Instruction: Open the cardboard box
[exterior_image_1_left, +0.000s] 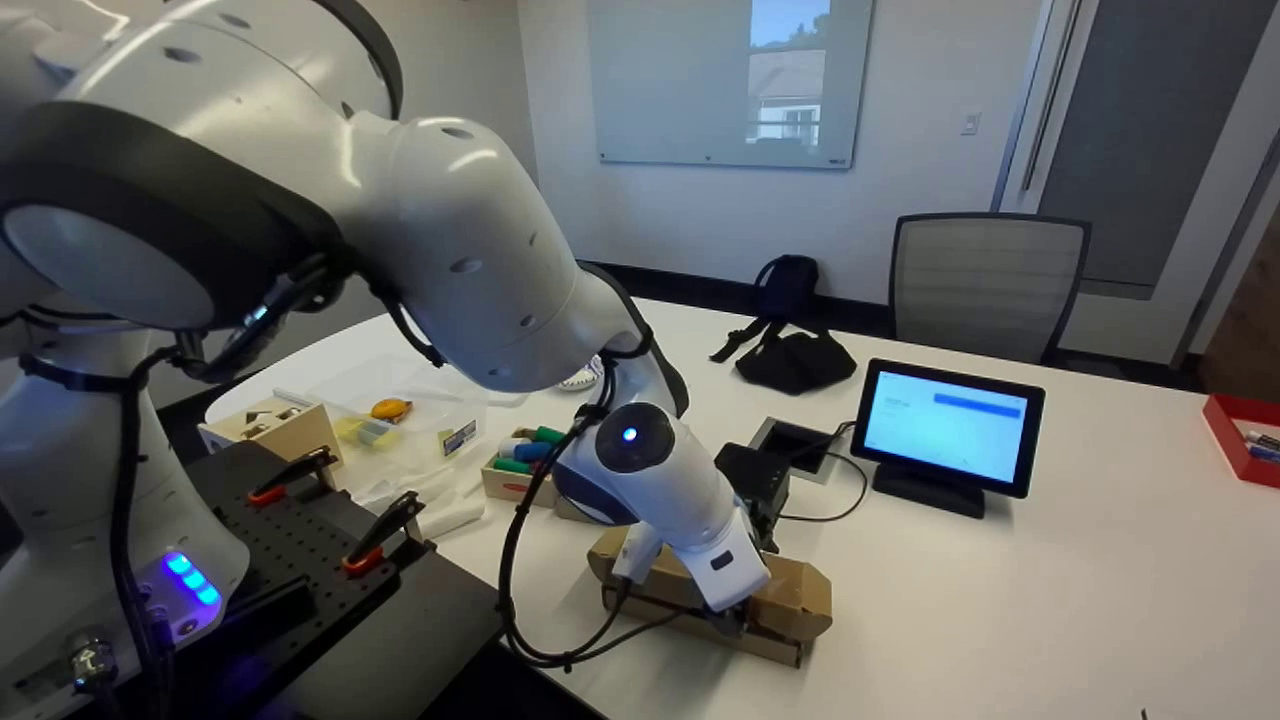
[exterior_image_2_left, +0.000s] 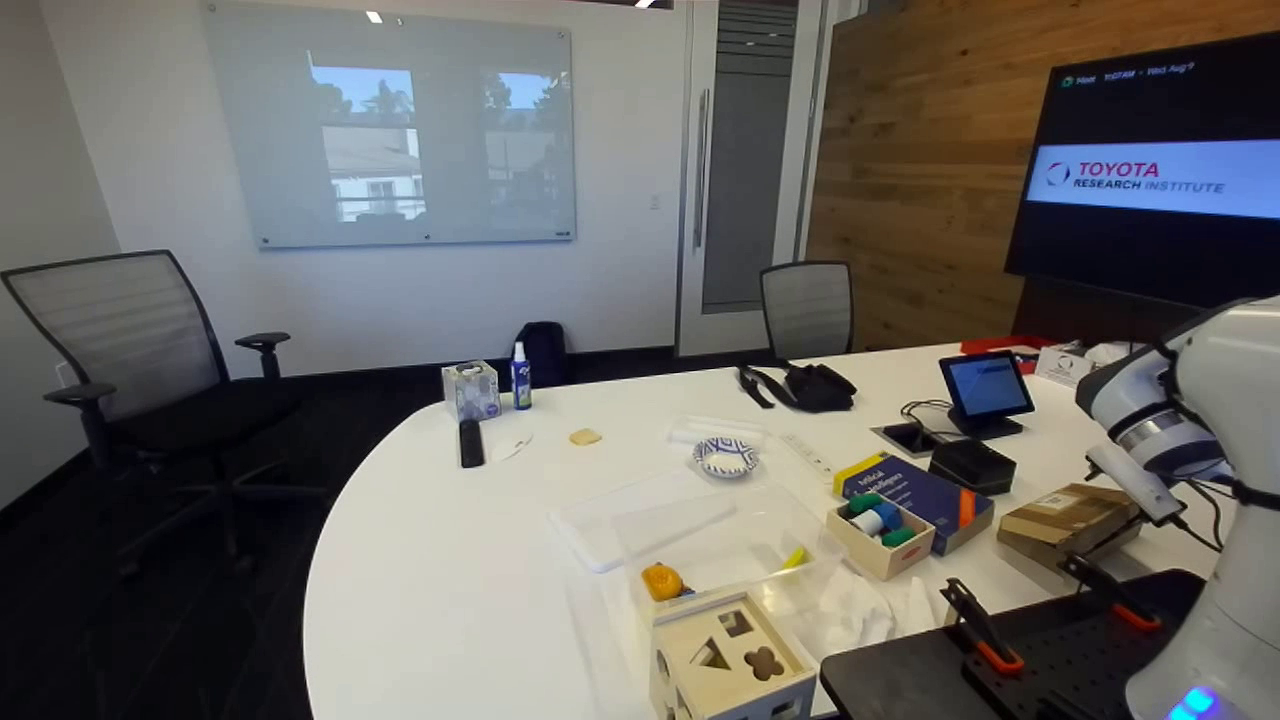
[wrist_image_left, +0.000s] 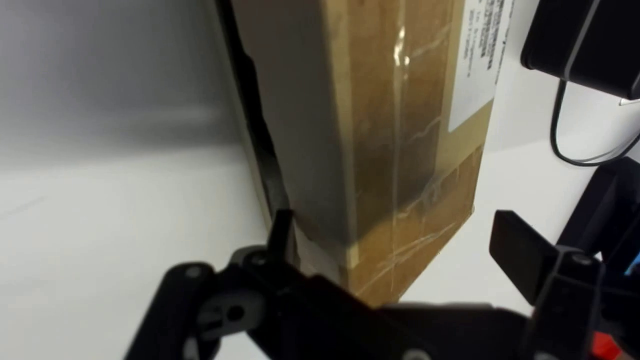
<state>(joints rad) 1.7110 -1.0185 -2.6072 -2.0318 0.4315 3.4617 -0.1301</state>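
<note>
The black tool (wrist_image_left: 395, 220) stands with its fingers (wrist_image_left: 520, 255) well apart in the wrist view, one at a dark slot (wrist_image_left: 260, 125) in the long side of the cardboard box (wrist_image_left: 420, 125), the other past its opposite edge; whether either touches, I cannot tell. The cardboard box is an oblong of creased brown board under glossy, wrinkled clear tape (wrist_image_left: 397, 165), with a white printed label (wrist_image_left: 477, 65). It rests on the smooth white tabletop (exterior_image_1_left: 1100, 560), its long axis running top to bottom in the wrist view, slotted side to the left. Farther out, in an exterior view, come a pale wooden tray (exterior_image_2_left: 858, 548) of green, blue and white cylinders (exterior_image_2_left: 866, 521), a thick blue book (exterior_image_2_left: 905, 485) and a boxy black device (exterior_image_2_left: 972, 467); then, in both exterior views, a lit touchscreen (exterior_image_1_left: 943, 425) on a stand (exterior_image_1_left: 930, 490), a mesh-backed chair (exterior_image_1_left: 985, 285) and, on the painted wall (exterior_image_1_left: 930, 150), a reflective glass board (exterior_image_1_left: 680, 80)
</note>
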